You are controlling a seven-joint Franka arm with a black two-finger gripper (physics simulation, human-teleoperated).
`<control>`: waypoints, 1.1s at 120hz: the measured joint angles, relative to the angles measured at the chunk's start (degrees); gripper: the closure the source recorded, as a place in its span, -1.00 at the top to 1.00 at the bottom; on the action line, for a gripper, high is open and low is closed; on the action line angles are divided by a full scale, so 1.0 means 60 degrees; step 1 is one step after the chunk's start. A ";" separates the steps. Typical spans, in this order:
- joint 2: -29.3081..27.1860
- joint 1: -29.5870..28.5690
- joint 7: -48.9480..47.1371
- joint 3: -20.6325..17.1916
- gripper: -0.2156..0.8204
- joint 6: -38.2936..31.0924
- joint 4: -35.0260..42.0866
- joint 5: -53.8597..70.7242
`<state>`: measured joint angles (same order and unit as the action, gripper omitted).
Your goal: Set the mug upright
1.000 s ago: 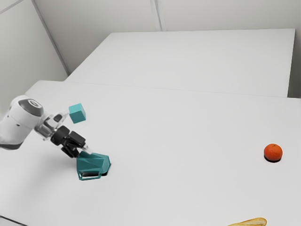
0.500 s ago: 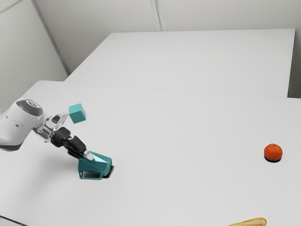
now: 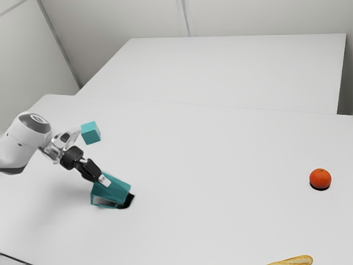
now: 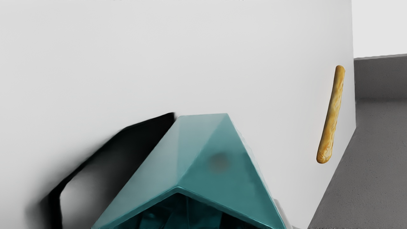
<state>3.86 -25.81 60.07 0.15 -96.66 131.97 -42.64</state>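
Mug [image 3: 112,190] tipped well over, not upright: mouth toward the hand, base toward the exterior view's right, handle [image 3: 103,206] low on the side nearer the camera. Held near the mouth by the black gripper [image 3: 103,180], to all appearances closed on the wall there, with no telling the exact width of the gap. Likely gripped at that end to leave the base free to swing down beneath the hand.

Dark shadow [image 3: 127,201] beside the base in the exterior view, parted from part of the teal body in the wrist view: a hint of at least the base end being raised off the table [image 3: 220,149]. Impossible to tell about contact at the handle. Probably in the middle of the righting, judging by the tilt and the hold. Calls next for a turn of the wrist, base down and mouth up, with enough height to keep the handle from catching. Could slip or pivot, being pinched only at one end.

Well apart from the work: teal cube [image 3: 90,133], orange [image 3: 320,178] and bread [image 4: 330,114], so unlikely to hinder the turn.
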 joint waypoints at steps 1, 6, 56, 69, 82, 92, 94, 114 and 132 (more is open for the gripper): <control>-0.0022 0.0000 0.0004 -0.0012 -0.92 -0.0003 0.0002 0.0001; -0.0133 0.0009 0.0019 -0.0064 -0.92 -0.0019 0.0007 0.0016; -0.1877 -0.0023 -0.0675 -0.2426 -0.93 -0.1775 -0.0034 0.1723; -0.1979 0.0032 -0.1366 -0.3118 -0.93 -0.2683 -0.0069 0.2912; -0.1992 0.0026 -0.2145 -0.3567 -0.93 -0.3340 -0.0125 0.3883; -0.1958 0.0021 -0.2749 -0.3835 -0.93 -0.3715 -0.0135 0.4433; -0.1944 0.0016 -0.2863 -0.3895 -0.93 -0.3794 -0.0135 0.4521; -0.1846 0.0034 -0.4045 -0.4354 -0.93 -0.4441 -0.0135 0.5550; -0.1564 0.0062 -0.4965 -0.4497 -0.93 -0.4767 -0.0146 0.6136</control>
<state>-5.52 -25.44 30.28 -26.84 -125.26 131.09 -5.83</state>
